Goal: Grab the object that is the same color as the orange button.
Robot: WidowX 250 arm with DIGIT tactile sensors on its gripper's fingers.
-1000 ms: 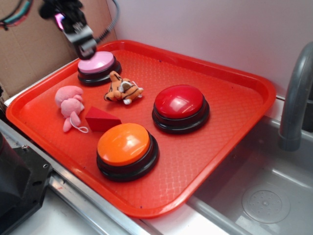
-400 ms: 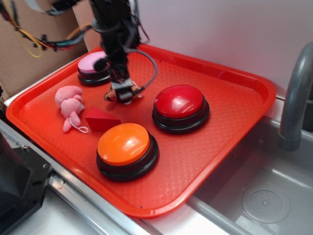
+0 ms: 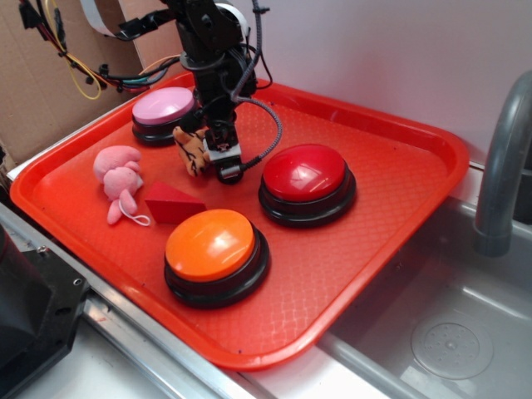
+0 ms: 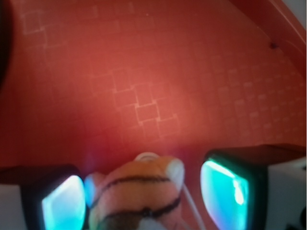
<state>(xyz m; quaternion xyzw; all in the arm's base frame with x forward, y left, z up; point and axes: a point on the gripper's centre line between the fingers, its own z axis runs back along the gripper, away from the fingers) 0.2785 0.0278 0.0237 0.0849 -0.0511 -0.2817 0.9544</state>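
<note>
In the ext. view we go left to right. Far left, cardboard w/ loose colored wires hanging in front. On the red tray, the pink plush lies near the left rim, a white cord loop trailing from it. Just right of it sits the red wedge block, touching or nearly touching the plush. Behind those 2, at the tray's back-left, the pink-topped button.

Next, the WidowX arm comes down from the top. Its gripper is clenched on the tiger plush, which hangs upright on the gripper's left side, between the pink-topped button and the red-topped button. Whether the plush touches the tray floor we can't tell from this angle. A grey cable loops off the arm's right side.

Front-center sits the orange button, glossy dome on black base, apart from the plush and just right of the wedge. Far right, off the tray: a grey faucet over a metal sink.

Wrist view: the 2 fingers glow teal at the bottom corners, the striped tiger plush pressed between them, blurred tray texture beyond.
</note>
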